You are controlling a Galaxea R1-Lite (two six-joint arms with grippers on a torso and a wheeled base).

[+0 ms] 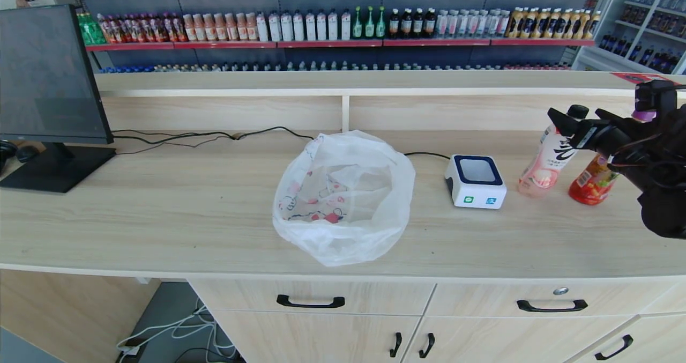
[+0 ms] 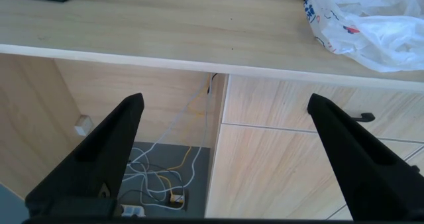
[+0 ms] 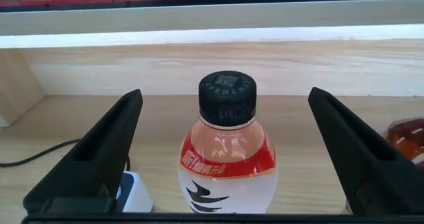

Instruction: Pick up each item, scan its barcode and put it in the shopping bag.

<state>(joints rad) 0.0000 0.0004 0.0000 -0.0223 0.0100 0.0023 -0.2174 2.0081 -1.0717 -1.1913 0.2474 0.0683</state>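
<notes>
Right wrist view: my right claw point(image 3: 225, 98) stands spread wide, gripping nothing, its fingers on either side of the black cap of a pale pink plastic drink bottle point(image 3: 227, 158) with a red-and-white label, upright near the counter's right edge. I judge the bottle full, so fairly heavy, with stiff but slick walls. The hold belongs on the labelled body below the shoulder, not on the narrow cap. A red-orange bottle point(image 1: 592, 183) stands just beside it, nearer the right edge. My left claw point(image 2: 225, 101), also released, hangs below the front edge of the pale wood-grain counter point(image 1: 161, 218), facing the drawer fronts. Mid-counter, a soft white plastic shopping bag point(image 1: 343, 197) sits open-mouthed. Between it and the bottles is a white box scanner point(image 1: 476, 180) with a dark blue rim. At the back left corner stands a dark monitor point(image 1: 48, 73). Beyond the raised back ledge, shop shelves point(image 1: 321, 25) carry rows of bottled drinks.
</notes>
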